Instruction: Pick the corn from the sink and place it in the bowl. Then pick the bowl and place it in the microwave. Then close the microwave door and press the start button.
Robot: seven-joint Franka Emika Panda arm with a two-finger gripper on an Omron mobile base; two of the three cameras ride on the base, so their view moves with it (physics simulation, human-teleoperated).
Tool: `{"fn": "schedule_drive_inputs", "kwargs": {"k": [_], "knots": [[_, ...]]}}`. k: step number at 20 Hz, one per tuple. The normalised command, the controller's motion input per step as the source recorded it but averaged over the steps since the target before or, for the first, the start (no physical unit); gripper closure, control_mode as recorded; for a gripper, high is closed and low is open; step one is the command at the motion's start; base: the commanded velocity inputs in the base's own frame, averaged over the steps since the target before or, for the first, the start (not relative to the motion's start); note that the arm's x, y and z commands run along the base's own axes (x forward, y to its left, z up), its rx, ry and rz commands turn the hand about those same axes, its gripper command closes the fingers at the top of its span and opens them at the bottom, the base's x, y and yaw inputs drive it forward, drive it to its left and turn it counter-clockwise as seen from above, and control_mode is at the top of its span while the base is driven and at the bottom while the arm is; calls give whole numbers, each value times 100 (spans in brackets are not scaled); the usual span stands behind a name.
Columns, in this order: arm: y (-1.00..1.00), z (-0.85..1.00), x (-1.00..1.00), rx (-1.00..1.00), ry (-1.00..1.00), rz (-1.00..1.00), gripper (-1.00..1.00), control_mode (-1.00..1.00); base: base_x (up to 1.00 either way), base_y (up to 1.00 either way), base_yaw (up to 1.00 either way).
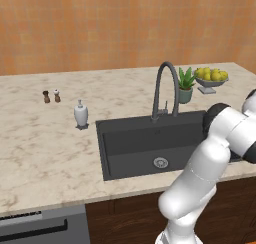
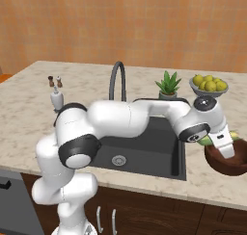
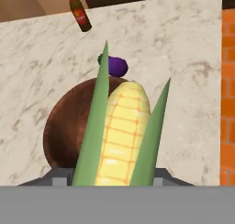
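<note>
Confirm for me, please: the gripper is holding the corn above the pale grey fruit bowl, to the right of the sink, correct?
Not quite. The gripper does hold the corn to the right of the sink, but above the reddish-brown bowl, not the fruit bowl, which stands farther back on the counter. The hand view and right base view show this.

**A:** How's the light?

**B:** Even and bright everywhere, soft, with no visible source. The marble counter (image 1: 45, 153) reads pale and flat, without glare.

**A:** Shadows?

**B:** Faint. The sink (image 1: 135, 143) basin is dark from its own colour more than from shade, and the faucet (image 1: 165, 90) barely casts a shadow.

**A:** Sharpness?

**B:** Rendered and a little soft, with jagged edges on thin shapes. In the hand view the corn (image 3: 121, 136) is very close yet evenly sharp, as is the bowl (image 3: 64, 126) behind it. Straight lines stay straight at the borders.
</note>
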Motion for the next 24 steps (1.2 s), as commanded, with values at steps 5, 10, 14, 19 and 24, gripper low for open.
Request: {"fn": "schedule_drive_inputs", "kwargs": {"k": [5, 10, 14, 19, 24], "knots": [[-39, 0, 20, 1, 0, -5, 100, -100, 0, 0, 0], [-32, 13, 6, 5, 8, 0, 100, -100, 0, 0, 0], [-14, -5, 24, 6, 17, 0, 100, -100, 0, 0, 0], [-8, -12, 13, 8, 8, 0, 100, -100, 0, 0, 0], [-20, -21, 3, 9, 2, 0, 100, -100, 0, 0, 0]]}}
